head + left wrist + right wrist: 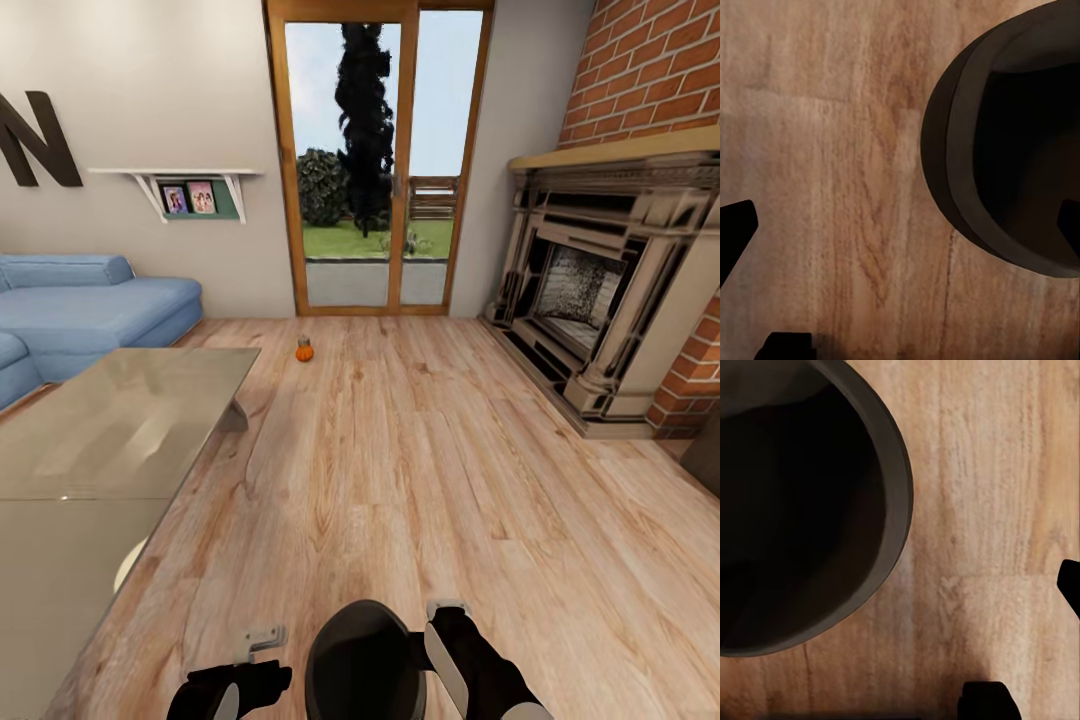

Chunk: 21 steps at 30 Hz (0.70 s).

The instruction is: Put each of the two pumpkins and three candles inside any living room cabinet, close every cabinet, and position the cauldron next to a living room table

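Cauldron between the two arms, one pumpkin far ahead on the floor.

Nearest, the dark round cauldron [365, 660] sits between the left gripper [262, 640] and right gripper [443, 612]; both have their fingers on either side of its wall, one over the inside and one outside, and their jaws are open. The grey table [120, 430] lies to the near left. Farther, the pumpkin [304, 350] rests on the wooden floor [430, 470] near the glass door [375, 160], slightly left of centre.
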### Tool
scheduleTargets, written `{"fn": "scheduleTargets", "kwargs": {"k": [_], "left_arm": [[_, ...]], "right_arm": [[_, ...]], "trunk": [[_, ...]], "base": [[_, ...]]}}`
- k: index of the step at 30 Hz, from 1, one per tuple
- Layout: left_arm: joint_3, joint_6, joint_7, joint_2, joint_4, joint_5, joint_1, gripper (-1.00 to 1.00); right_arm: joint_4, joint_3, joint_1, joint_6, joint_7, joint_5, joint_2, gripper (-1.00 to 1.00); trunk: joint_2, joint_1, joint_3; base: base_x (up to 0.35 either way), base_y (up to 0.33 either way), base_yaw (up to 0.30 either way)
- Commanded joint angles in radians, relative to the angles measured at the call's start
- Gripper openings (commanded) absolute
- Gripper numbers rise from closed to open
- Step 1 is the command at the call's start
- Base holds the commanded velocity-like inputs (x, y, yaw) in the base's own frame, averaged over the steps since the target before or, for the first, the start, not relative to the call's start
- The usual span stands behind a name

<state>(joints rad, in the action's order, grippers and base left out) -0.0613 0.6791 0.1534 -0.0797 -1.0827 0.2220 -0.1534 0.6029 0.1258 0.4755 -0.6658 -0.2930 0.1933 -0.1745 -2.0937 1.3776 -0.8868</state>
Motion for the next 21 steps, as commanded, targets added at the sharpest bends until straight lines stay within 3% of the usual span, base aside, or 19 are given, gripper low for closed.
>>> {"fn": "scheduleTargets", "kwargs": {"k": [1,14,21], "left_arm": [[0.000,0.000,0.000,0.000,0.000,0.000,0.000,1.00],[-0.004,0.003,-0.011,0.003,0.000,0.001,0.000,1.00],[-0.006,0.000,-0.011,-0.001,-0.007,0.002,0.000,1.00]], "right_arm": [[0.000,0.000,0.000,0.000,0.000,0.000,0.000,1.00],[0.000,0.000,0.000,0.002,0.000,0.000,0.000,1.00],[0.000,0.000,0.000,0.002,0.000,0.000,0.000,1.00]], "trunk": [[-0.007,0.004,-0.003],[-0.098,0.054,-0.044],[-0.098,0.054,-0.044]], "base": [[0.000,0.000,0.000],[0.000,0.000,0.000],[0.000,0.000,0.000]]}}
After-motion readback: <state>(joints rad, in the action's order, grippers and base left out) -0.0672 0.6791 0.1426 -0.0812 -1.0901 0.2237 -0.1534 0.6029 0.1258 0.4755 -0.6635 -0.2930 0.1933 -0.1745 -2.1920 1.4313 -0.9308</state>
